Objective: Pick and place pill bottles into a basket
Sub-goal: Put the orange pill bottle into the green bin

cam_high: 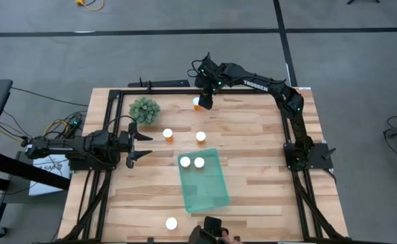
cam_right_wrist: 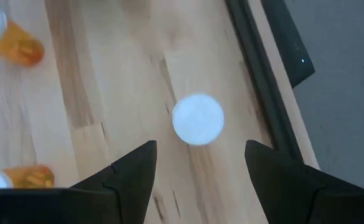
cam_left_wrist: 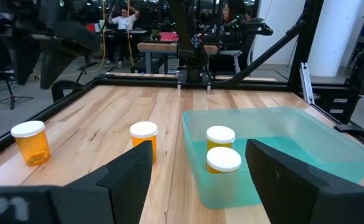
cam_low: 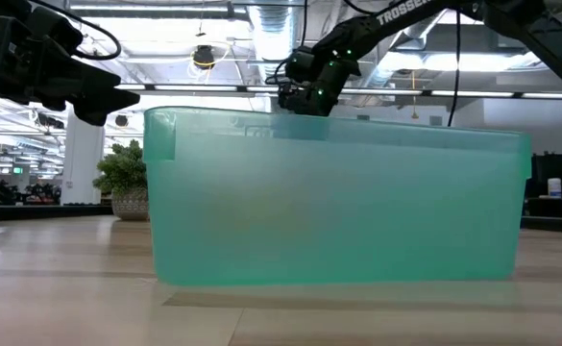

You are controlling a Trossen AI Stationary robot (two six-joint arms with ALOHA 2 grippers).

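Here, listed from largest down.

Bench (cam_high: 252,135): pale wooden planks inside a black frame.

Left arm: reaches in from the bench's left edge; its claw (cam_high: 142,144) hangs over bare wood between the plant and the tray, fingers spread apart and holding nothing.

Right arm: reaches from the right side to the far edge; its claw (cam_high: 205,102) hangs directly over one bottle, fingers parted on either side of the white cap below (no contact visible), gripping nothing.

Basket (cam_high: 203,181): translucent teal tray, lying slightly askew near the middle of the bench toward the near edge; it fills most of the low view.

Plant (cam_high: 144,109): small, round and bushy, near the far left corner.

Pill bottles, six, orange with white caps:
- two (cam_high: 185,162) (cam_high: 199,163) upright side by side inside the basket, at its far end;
- one (cam_high: 167,134) on the bench just beyond the basket, toward the left claw;
- one (cam_high: 201,137) beside it, apart;
- one (cam_high: 197,103) by the far edge, under the right claw, mostly hidden from above;
- one (cam_high: 172,223) near the front edge, left of the basket.
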